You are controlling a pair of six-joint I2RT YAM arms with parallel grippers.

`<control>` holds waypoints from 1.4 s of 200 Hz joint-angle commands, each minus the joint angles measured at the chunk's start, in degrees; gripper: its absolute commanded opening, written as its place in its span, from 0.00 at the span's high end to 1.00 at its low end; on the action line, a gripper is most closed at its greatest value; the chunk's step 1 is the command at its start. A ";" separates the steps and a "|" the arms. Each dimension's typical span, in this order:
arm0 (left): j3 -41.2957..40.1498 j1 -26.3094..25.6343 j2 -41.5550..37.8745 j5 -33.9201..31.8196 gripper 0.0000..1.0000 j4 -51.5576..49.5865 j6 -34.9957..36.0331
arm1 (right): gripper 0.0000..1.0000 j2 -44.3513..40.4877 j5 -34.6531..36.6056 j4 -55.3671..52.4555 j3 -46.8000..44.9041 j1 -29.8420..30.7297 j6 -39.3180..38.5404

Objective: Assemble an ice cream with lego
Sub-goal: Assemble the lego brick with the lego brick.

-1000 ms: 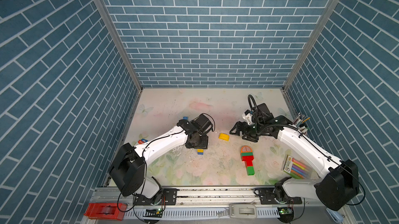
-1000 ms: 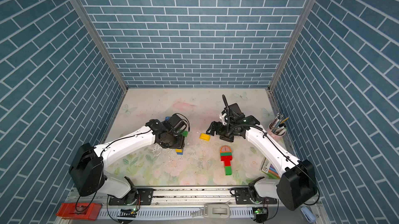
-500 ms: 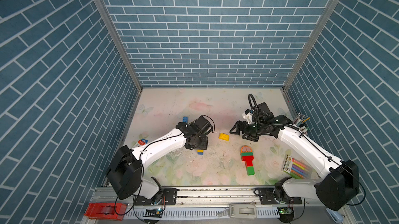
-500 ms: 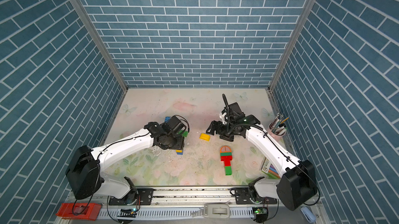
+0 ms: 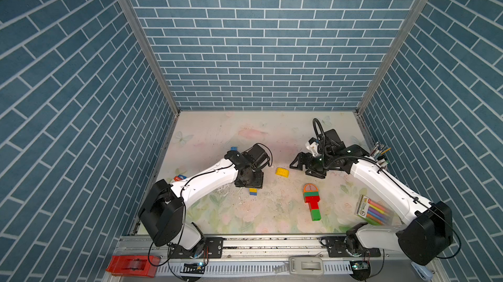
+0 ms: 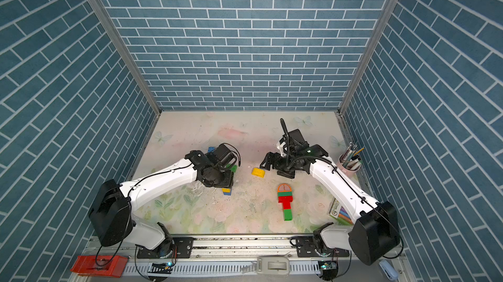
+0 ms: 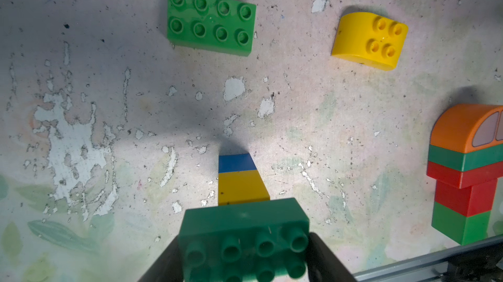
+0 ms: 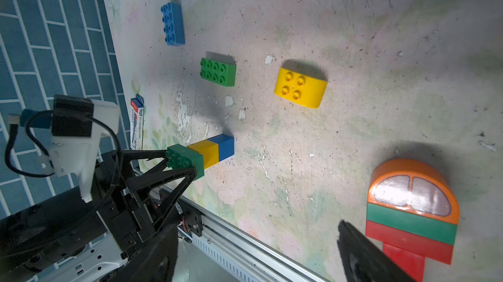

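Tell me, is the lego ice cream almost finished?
Partly. Done: an orange-topped stack of green and red bricks lies flat. In hand: the left gripper clamps a green-yellow-blue stack. Left to add: the yellow round piece, green brick and blue brick lie loose; the right gripper is open.

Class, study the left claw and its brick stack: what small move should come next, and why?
Probably open the left claw: its dark green brick already sits flush on the yellow brick and blue brick, which seem to rest on the table.
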 commanded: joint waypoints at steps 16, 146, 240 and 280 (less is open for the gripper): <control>-4.11 0.08 3.89 2.51 1.00 -6.05 -1.59 | 0.08 -0.76 1.51 -2.10 1.01 0.15 -0.24; -0.96 0.25 10.18 4.55 1.00 -8.36 0.79 | 0.08 -1.68 1.49 -2.54 0.68 0.21 -0.22; 1.04 0.69 13.48 4.25 1.00 -12.15 5.88 | 0.08 -3.00 1.78 -3.53 0.21 0.17 -0.32; -4.56 0.34 6.06 0.72 1.00 -5.51 2.28 | 0.08 -3.77 2.39 -4.23 0.21 0.17 -0.41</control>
